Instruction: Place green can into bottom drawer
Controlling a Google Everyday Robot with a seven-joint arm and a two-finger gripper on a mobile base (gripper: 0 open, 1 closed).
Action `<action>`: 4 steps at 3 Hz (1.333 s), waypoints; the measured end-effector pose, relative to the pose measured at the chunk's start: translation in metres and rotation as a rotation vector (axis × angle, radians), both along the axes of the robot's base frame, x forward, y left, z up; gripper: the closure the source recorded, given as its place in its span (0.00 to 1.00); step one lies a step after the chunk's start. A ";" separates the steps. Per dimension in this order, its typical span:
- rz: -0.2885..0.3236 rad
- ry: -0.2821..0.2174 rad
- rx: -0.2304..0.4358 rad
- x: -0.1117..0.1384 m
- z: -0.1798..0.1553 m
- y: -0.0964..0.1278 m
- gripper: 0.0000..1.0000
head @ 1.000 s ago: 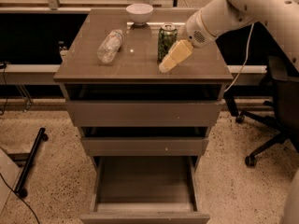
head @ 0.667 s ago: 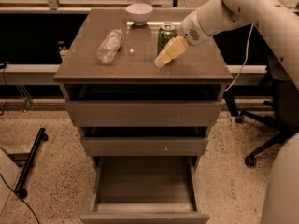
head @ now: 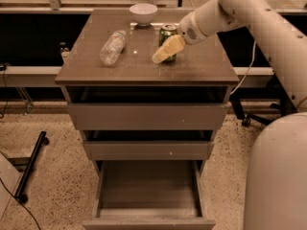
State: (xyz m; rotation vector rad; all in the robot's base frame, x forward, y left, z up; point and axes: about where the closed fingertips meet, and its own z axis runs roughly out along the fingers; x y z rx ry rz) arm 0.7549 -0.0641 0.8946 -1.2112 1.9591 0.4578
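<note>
The green can (head: 168,31) stands upright on the cabinet top (head: 144,68), back right of centre, near a white bowl. My gripper (head: 161,55) reaches in from the right on the white arm and overlaps the front lower part of the can, hiding it. I cannot tell whether it touches the can. The bottom drawer (head: 148,188) is pulled open below, its grey inside bare.
A clear plastic bottle (head: 112,47) lies on its side on the left of the top. The white bowl (head: 143,12) sits at the back edge. The two upper drawers (head: 146,116) are slightly ajar. A chair base (head: 249,119) stands right, a black bar (head: 31,166) left.
My gripper has moved left across the cabinet top, from the right of the green can to in front of it. The can has shifted slightly left; the bottle and drawers have not moved.
</note>
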 end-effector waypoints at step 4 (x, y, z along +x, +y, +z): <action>-0.027 0.020 0.120 0.040 -0.007 0.023 0.41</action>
